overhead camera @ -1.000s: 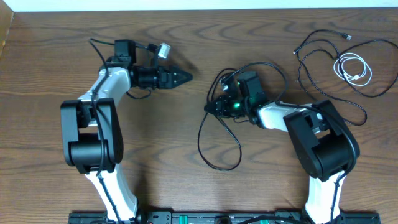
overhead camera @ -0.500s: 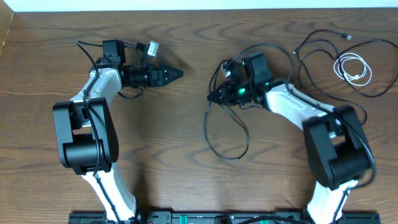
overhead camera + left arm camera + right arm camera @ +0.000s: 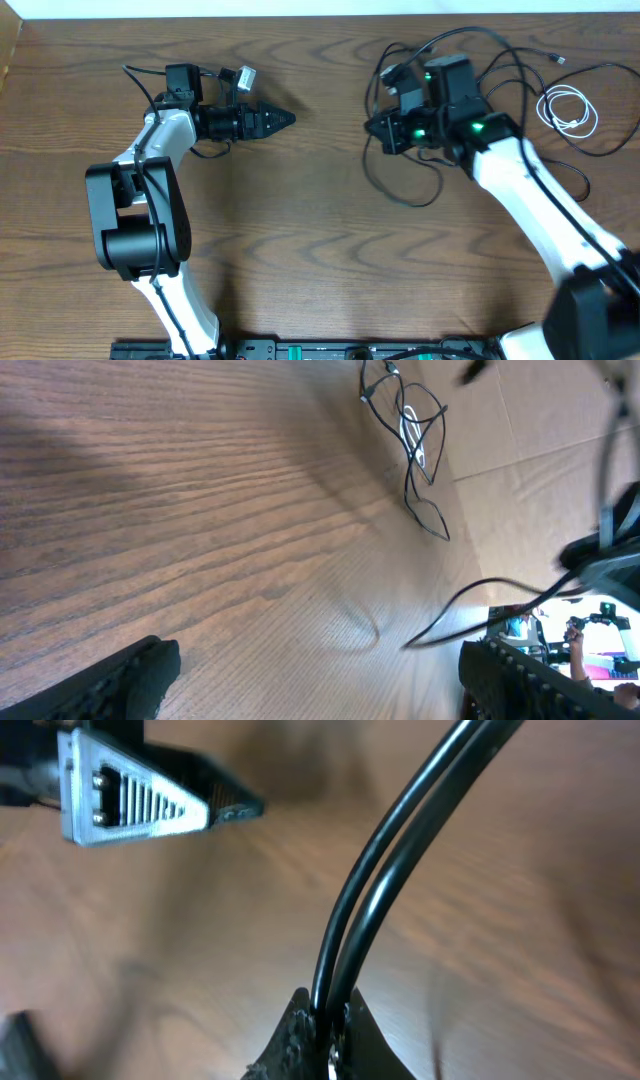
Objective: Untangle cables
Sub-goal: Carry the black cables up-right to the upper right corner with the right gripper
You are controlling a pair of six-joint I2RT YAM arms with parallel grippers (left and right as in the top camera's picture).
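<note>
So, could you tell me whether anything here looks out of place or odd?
Only the tangle stands out: two strands of thin black cable are pinched side by side in the right gripper's shut jaws, loops hanging above the brown wooden table. Nothing looks damaged.

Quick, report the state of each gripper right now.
Left gripper: open, holding nothing.
Right gripper: closed on a doubled strand of thin black cable.
</note>
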